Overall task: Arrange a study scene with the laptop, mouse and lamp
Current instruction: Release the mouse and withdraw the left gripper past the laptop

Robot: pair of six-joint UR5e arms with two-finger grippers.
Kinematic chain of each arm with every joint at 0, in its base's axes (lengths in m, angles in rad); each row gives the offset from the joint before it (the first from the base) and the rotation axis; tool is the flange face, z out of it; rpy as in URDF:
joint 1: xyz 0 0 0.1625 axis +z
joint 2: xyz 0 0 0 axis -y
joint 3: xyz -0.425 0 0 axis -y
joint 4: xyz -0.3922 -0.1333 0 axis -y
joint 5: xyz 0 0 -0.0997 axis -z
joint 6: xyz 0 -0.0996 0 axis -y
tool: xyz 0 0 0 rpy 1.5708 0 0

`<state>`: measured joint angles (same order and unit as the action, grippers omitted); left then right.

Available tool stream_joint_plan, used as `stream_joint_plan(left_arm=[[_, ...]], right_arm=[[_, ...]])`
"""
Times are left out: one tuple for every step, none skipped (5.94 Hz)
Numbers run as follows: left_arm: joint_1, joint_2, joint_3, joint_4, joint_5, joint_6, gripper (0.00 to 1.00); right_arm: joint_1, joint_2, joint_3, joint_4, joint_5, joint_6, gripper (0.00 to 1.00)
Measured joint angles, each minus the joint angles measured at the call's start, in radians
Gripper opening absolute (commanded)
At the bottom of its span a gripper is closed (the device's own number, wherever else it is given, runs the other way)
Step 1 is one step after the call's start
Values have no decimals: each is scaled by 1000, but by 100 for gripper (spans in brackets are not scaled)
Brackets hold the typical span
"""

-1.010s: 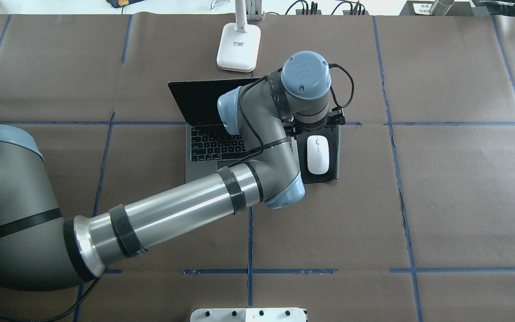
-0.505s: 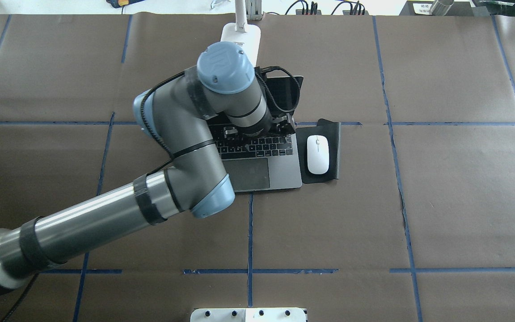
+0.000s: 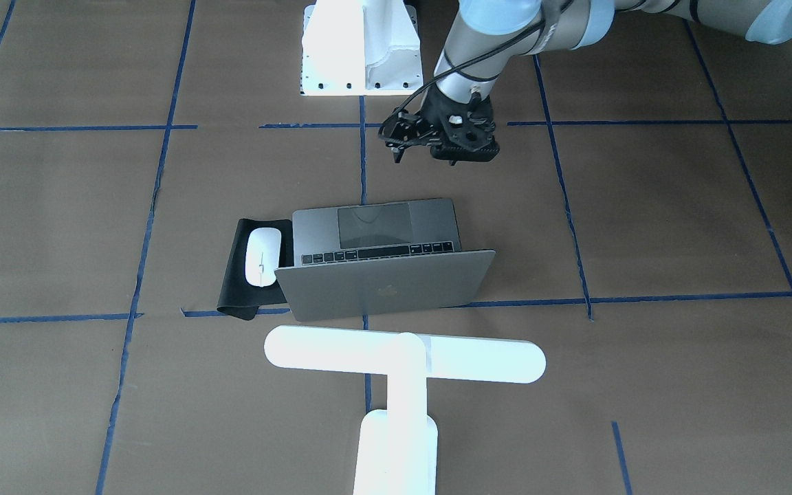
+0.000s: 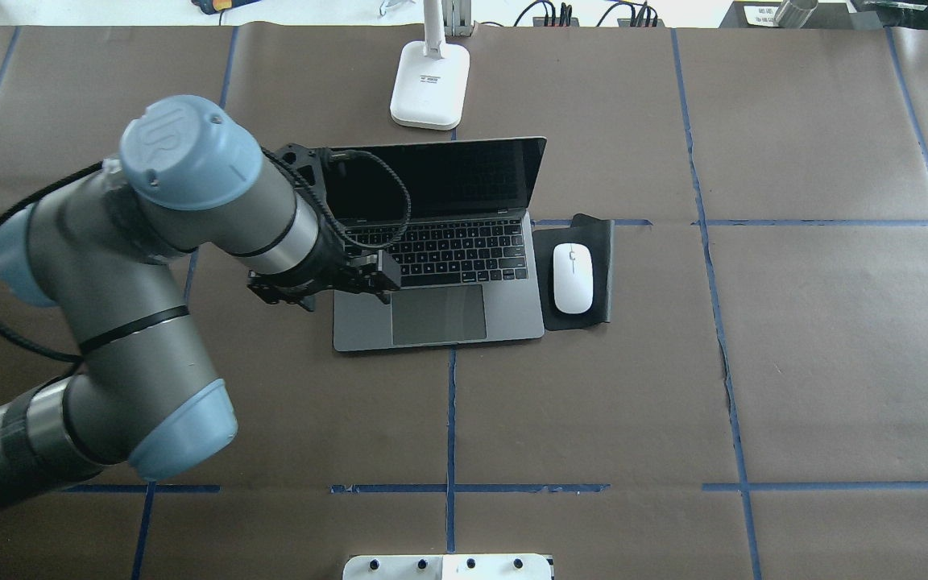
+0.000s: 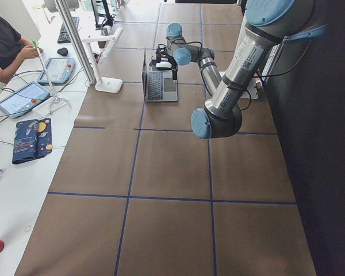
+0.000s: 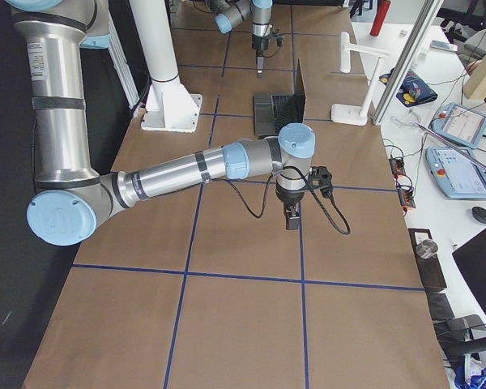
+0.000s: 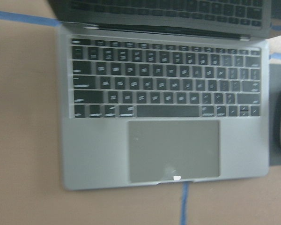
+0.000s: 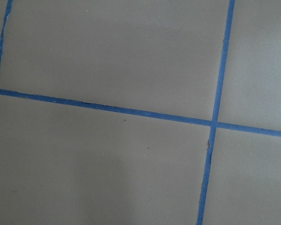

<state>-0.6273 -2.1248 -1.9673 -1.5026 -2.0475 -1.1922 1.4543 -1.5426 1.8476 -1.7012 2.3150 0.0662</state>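
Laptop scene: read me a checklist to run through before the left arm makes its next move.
1. Laptop open, keyboard facing the robot: ok.
2. Mouse lying on the black mat beside the laptop: ok.
3. Lamp standing behind the laptop's screen: ok.
4. Left gripper raised and apart from the laptop: ok.
5. Left gripper open or shut: open.
6. Right gripper away from all three things: ok; open or shut: cannot tell.
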Motion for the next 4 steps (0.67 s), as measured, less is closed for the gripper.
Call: stream_joint_plan(left_arm=[[-52, 75, -85, 81, -1, 141, 100], [-123, 152, -124, 126, -12, 282, 100], [-216, 239, -133, 141, -52, 421, 100], [-329, 327, -130, 146, -122, 567, 100]], right_arm=[[17, -20, -7, -1, 3, -24, 100], [52, -45, -21, -2, 7, -78, 100], [92, -81, -36, -3, 9, -124, 100], [124, -127, -47, -3, 18, -139, 100]])
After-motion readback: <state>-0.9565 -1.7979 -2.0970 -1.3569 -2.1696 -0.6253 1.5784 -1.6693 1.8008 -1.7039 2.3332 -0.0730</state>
